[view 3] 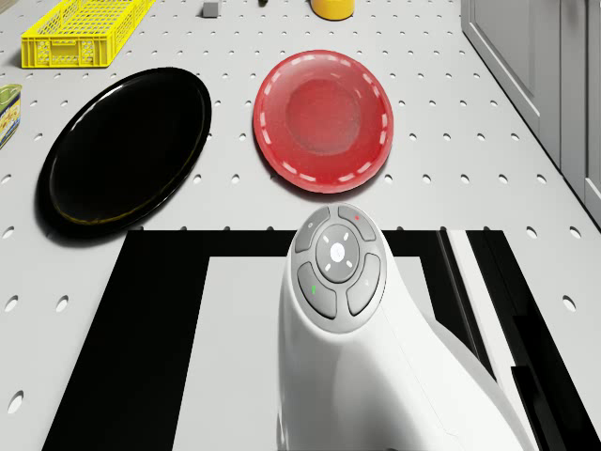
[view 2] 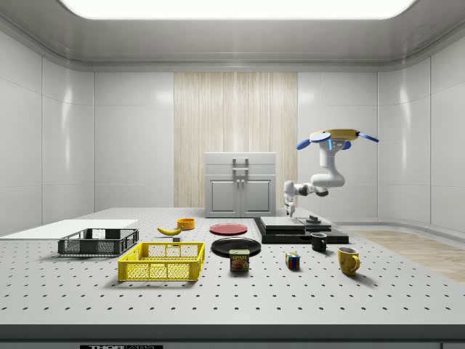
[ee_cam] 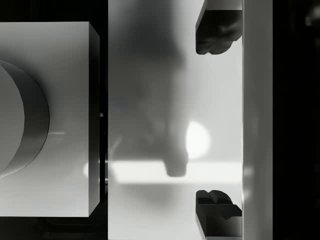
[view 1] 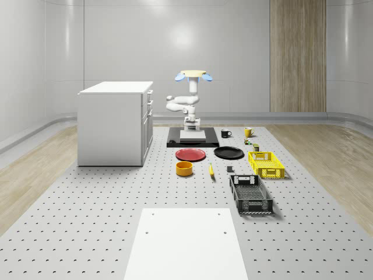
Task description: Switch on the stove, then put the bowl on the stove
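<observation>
White arm hangs from the drone, which hovers over the stove. Elbow kinked out toward the cabinet, wrist pointing straight down. Gripper sits just above the stove's pale top plate, jaws spread wide, nothing between them. In the wrist view a fingertip shows at each edge, with the stove's knob block beside them. Orange bowl sits on the table, well apart from the stove, just past the red plate.
</observation>
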Robot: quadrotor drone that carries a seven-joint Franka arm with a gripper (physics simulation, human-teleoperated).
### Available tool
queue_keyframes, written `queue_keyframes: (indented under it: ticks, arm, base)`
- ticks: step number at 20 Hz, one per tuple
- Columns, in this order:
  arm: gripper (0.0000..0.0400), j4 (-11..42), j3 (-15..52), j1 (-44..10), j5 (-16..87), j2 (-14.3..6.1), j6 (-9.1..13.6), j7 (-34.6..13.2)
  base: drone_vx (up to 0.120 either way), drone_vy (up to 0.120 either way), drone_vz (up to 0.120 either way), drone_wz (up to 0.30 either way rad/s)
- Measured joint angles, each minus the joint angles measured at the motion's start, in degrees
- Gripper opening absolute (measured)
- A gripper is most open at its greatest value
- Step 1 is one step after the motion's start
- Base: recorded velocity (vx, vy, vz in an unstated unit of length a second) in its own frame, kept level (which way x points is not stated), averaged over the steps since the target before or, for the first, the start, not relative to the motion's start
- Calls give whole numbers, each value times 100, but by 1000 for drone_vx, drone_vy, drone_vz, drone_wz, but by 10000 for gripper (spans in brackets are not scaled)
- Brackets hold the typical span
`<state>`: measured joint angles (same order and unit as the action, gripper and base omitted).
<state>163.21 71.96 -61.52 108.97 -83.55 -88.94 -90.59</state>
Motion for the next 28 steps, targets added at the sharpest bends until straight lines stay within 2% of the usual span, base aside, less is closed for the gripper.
queue_keyframes:
  ticks: [28]
  arm:
    - [400, -12, 31, -60, -80, -183, -171, -46]
  base:
    - [120, 0, 0, 0]
